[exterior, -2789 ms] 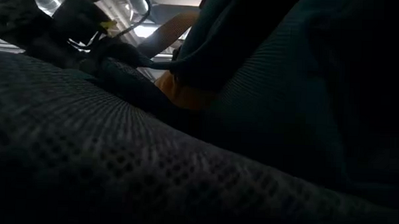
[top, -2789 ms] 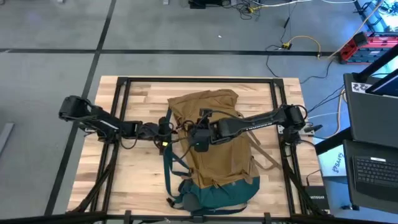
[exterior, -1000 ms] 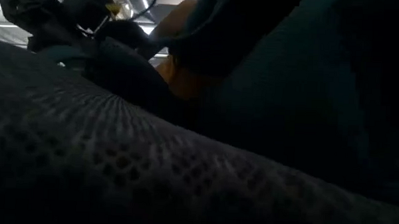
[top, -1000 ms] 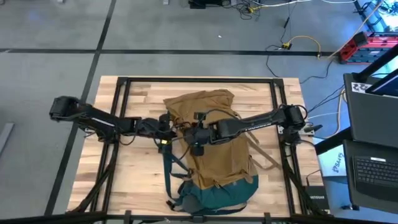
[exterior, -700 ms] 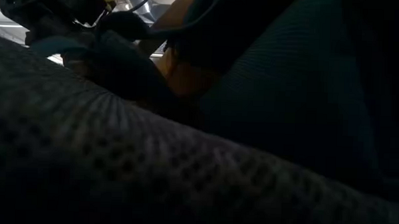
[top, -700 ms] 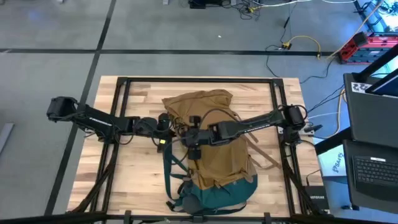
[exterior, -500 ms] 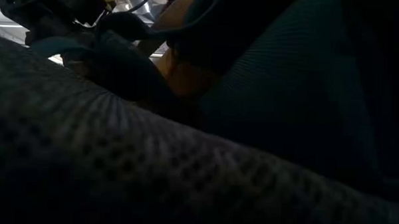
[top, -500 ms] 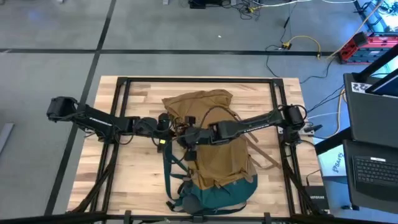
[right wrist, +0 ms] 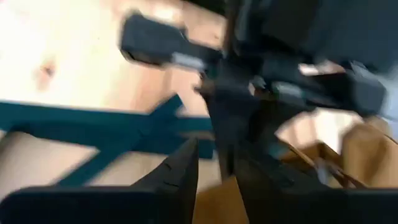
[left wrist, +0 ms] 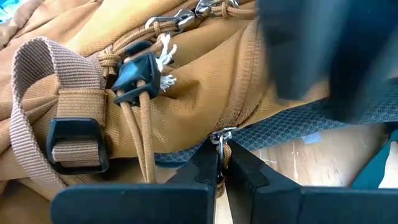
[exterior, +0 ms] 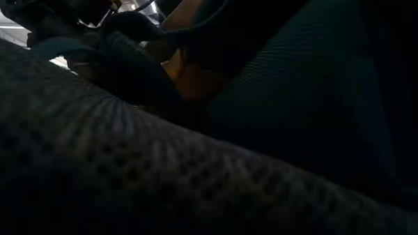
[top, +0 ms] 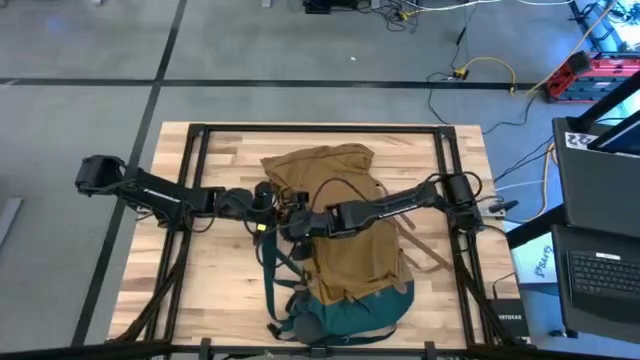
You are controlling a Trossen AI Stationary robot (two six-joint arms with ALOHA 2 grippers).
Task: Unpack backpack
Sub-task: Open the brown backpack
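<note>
— Where is the backpack [top: 345, 230]?

— It lies flat in the middle of the wooden surface [top: 215, 290], tan body toward the far edge, dark teal base and straps toward the near edge. The low view is almost filled by its dark mesh fabric [exterior: 193, 180].

— And the left claw [left wrist: 219, 163]?

— It sits at the backpack's left edge. In the left wrist view its two dark fingers are pressed together on a small metal zipper pull [left wrist: 221, 138] at the seam where the tan cloth meets the grey-blue mesh. Just beside that a black cord lock [left wrist: 138, 76] grips tan drawcords, and a webbing strap [left wrist: 37, 93] loops through a black buckle [left wrist: 73, 144].

— The right claw [top: 290, 228]?

— Its arm reaches across the top of the backpack, so the claw ends up just beside the left one at the same edge. The right wrist view is blurred; the fingers [right wrist: 180, 168] show a narrow gap with nothing between them, and past them are the other arm's dark parts and a teal strap [right wrist: 93, 124] on the wood.
</note>
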